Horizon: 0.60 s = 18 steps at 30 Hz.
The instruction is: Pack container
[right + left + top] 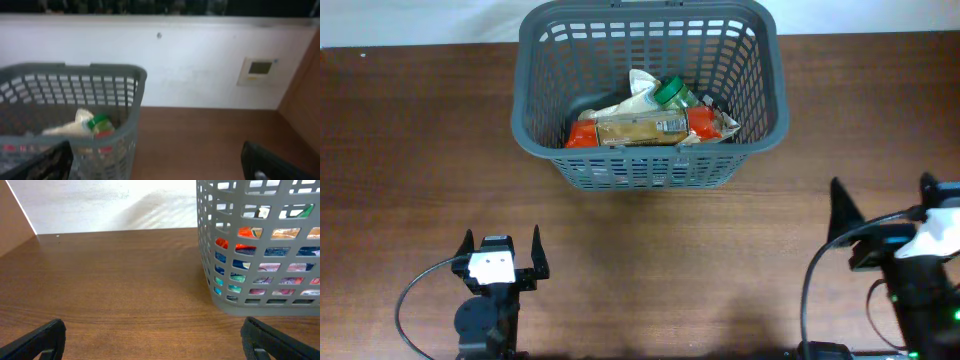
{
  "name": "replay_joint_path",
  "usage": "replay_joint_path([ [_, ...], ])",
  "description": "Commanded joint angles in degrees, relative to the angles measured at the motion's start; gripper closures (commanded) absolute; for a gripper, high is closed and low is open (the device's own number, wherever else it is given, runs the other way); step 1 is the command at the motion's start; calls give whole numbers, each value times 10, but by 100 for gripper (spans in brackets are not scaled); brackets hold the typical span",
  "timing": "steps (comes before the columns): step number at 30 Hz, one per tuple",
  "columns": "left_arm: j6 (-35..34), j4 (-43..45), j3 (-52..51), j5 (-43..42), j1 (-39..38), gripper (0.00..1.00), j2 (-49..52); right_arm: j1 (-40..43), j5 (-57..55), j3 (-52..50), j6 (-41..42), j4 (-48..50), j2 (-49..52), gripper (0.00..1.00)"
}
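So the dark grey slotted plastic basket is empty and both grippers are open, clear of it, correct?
Not empty. The overhead view shows the dark grey slotted plastic basket holding groceries: an orange-and-tan packet and a green-capped bottle. The left gripper and right gripper are open and clear of it.

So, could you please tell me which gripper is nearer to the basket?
Left, though narrowly: the left gripper sits just short of the near-left corner of the basket, while the right gripper stands off beyond its right side.
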<state>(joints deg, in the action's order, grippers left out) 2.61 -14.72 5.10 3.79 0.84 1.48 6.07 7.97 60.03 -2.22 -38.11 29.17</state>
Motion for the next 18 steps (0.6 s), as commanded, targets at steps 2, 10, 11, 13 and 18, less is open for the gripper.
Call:
replay_joint_path([
  [2, 9, 1, -5, -6, 3, 1, -5, -5, 22, -87, -21, 43, -52, 1],
  [10, 9, 1, -5, -6, 3, 1, -5, -5, 23, -276, -21, 171, -152, 1],
  [11, 9, 1, -5, -6, 3, 1, -5, -5, 24, -295, -20, 184, -163, 1],
  [13, 9, 1, -5, -6, 3, 1, -5, -5, 24, -336, -20, 213, -185, 1],
  [18, 9, 1, -5, -6, 3, 1, -5, -5, 24, -414, -20, 256, -225, 1],
])
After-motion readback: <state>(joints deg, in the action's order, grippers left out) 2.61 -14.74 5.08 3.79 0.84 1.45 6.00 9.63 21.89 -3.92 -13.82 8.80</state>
